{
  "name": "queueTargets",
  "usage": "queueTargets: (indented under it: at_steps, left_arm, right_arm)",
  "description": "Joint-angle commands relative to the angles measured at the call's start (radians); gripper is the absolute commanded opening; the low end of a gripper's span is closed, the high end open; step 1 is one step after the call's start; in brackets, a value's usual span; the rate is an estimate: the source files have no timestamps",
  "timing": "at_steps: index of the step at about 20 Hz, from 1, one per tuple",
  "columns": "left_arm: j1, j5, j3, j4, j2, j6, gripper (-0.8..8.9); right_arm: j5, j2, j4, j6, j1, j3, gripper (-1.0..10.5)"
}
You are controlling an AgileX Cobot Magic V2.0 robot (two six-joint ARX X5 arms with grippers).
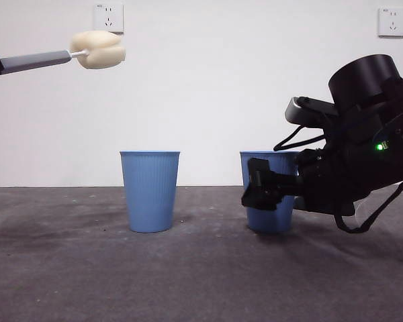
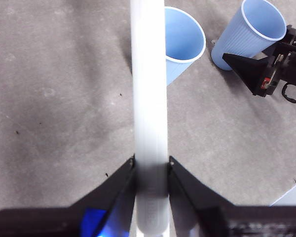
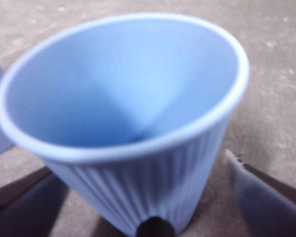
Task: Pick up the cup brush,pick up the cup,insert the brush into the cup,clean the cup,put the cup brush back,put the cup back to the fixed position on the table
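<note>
My left gripper (image 2: 150,165) is shut on the grey handle of the cup brush (image 2: 149,98). In the front view it holds the brush level and high at the left, with the cream sponge head (image 1: 97,49) pointing right. The cup (image 1: 272,218), a blue ribbed tumbler, stands upright on the table (image 1: 67,268) at the right. My right gripper (image 1: 265,188) reaches in from the right at the cup's mid-height. In the right wrist view the open jaws of that gripper (image 3: 138,163) stand on either side of the cup (image 3: 128,98), with a gap on one side.
A second, identical blue cup (image 1: 150,191) stands upright to the left of the first; it also shows in the left wrist view (image 2: 182,44). White wall with two sockets behind. The right arm's bulk fills the right side above the table.
</note>
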Motion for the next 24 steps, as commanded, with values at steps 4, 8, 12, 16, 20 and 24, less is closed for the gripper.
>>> queueTargets:
  at_steps: [4,8,12,16,20,24]
  left_arm:
    - [0.000,0.003,-0.004,-0.003,-0.002,0.013,-0.08]
    - [0.000,-0.003,-0.004,-0.020,-0.002,0.031,-0.08]
    - [0.000,-0.003,-0.004,-0.042,-0.002,0.077,-0.08]
    - [-0.006,-0.003,-0.004,-0.084,-0.002,0.115,-0.08]
    - [-0.058,-0.006,-0.004,-0.119,-0.002,0.178,-0.08]
    - [-0.167,-0.095,-0.004,-0.142,-0.002,0.223,-0.08]
  right_arm:
    - [0.004,0.014,0.004,0.001,0.001,0.001,1.5]
    - [-0.005,0.014,0.004,-0.005,0.002,0.001,0.5]
    - [-0.069,-0.007,-0.020,0.020,0.002,0.001,-0.1]
    - [-0.123,-0.217,-0.317,0.010,0.003,0.003,-0.1]
    - [-0.126,-0.517,-0.961,-0.153,0.032,0.103,-0.1]
    - [-0.103,-0.608,-1.500,-0.297,0.068,0.292,-0.1]
